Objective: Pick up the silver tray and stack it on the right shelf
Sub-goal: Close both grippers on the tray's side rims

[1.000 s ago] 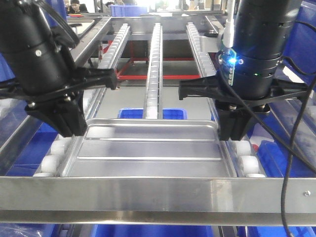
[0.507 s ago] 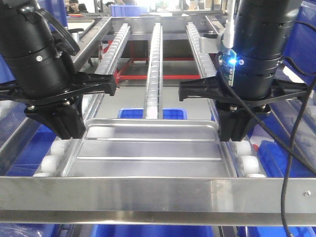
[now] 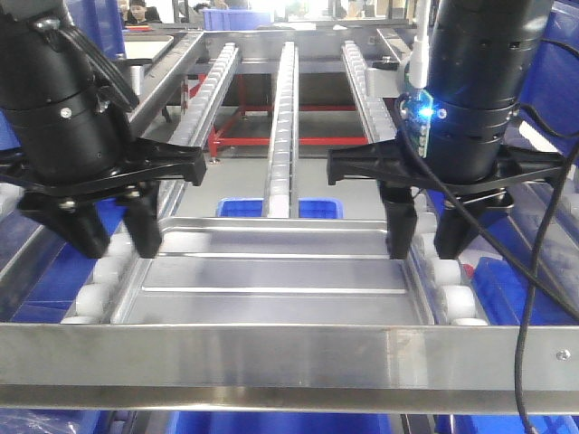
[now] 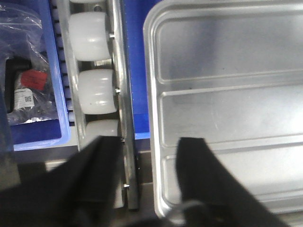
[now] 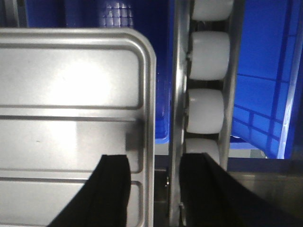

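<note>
The silver tray (image 3: pixel 271 271) lies flat on the middle rollers, just behind its shiny front crossbar. The tray's short ends sit just inside the outer white roller rails (image 3: pixel 282 117), and a blue bin (image 3: pixel 271 207) shows below its far edge. From where I stand the tray looks not yet grasped, and what remains is gripping, lifting and placing it.

To do that cleanly, both arms should go down and close on the tray's rims together. On each side one finger hangs inside the tray's rim, so any sideways drift could hook the rim and skid the tray along the rollers. Lifting one side early could tip it.

The left arm (image 3: pixel 63 90) and right arm (image 3: pixel 479 81) both point steeply down, one over each short end of the tray, wrists roughly level with each other. The left gripper (image 3: pixel 118 244) stands parted and holds nothing. In its wrist view one finger (image 4: pixel 94 179) is over the roller rail and the other over the tray floor, with the rim in the gap. The right gripper (image 3: pixel 425 244) mirrors it, spread and empty, its inner finger (image 5: pixel 116 189) above the tray floor and the outer one beside the rollers (image 5: pixel 208 109).
</note>
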You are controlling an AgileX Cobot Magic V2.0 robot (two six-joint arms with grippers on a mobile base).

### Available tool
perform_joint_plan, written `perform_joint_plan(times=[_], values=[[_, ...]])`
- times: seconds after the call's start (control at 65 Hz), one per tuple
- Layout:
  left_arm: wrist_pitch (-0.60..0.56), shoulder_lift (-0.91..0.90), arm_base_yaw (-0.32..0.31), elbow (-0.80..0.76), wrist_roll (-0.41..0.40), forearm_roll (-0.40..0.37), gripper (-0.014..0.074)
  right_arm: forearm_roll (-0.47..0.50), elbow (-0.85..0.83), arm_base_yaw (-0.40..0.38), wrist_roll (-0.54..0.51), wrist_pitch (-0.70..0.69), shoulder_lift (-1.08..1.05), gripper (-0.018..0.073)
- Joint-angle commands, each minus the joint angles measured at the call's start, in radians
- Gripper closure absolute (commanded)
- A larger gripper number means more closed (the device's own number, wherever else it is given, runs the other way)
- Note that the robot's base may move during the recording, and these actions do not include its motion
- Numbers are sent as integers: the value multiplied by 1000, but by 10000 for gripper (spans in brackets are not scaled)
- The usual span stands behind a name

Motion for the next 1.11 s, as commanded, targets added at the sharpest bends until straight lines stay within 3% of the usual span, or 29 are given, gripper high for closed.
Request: perform_joint_plan(times=[0.0, 0.4, 1.092], values=[[-62, -20, -6, -33, -29, -5, 251, -7, -30, 0, -10, -33, -30, 134], [-115, 34, -6, -33, -29, 0, 280, -8, -30, 0, -10, -110, 10, 134], [-126, 34, 20, -33, -29, 2, 280, -7, -30, 0, -10, -105, 43, 136]])
